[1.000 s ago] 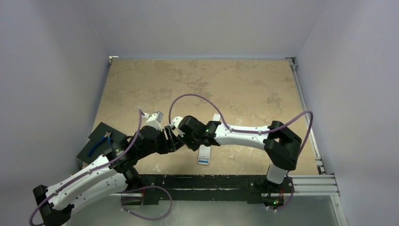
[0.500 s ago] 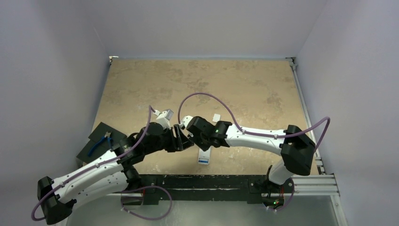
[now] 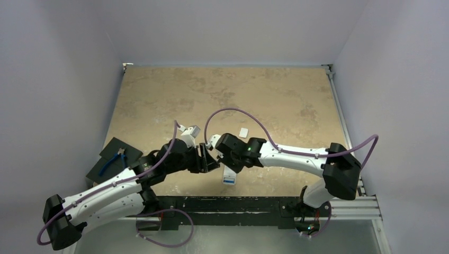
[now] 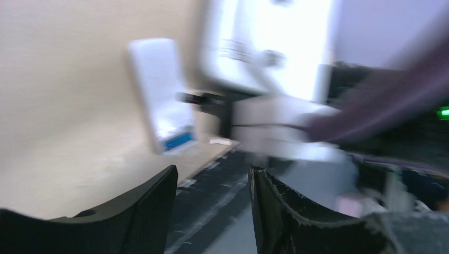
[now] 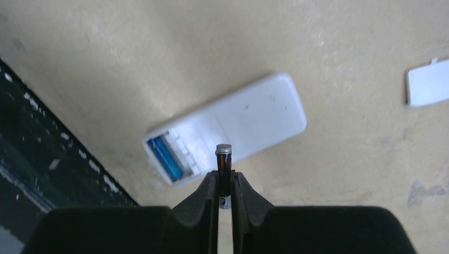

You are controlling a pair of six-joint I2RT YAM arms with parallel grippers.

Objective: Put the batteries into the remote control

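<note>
The remote control [image 5: 249, 119] lies back up on the table, its battery bay open at the near end. The bright blue battery [image 5: 164, 157] sits in one slot of the bay. My right gripper [image 5: 224, 174] is shut on the dark battery [image 5: 224, 159], held upright well above the table by the remote's middle, not yet over the bay. In the top view the right gripper [image 3: 226, 165] hangs over the remote [image 3: 230, 178]. My left gripper [image 3: 210, 160] is open and empty just left of it. The blurred left wrist view shows its gripper [image 4: 212, 182], the remote [image 4: 159, 90] and the blue battery [image 4: 178, 141].
A small white square piece [image 3: 244, 132] lies on the table beyond the remote; it also shows in the right wrist view [image 5: 428, 83]. Blue-handled pliers [image 3: 110, 162] rest on a black mat [image 3: 117, 147] at the table's left front. The black front rail [image 3: 222, 203] runs just near the remote.
Both grippers have moved right together. The right gripper, still holding the dark battery, now sits over the remote's middle. The left arm has stretched out after it.
</note>
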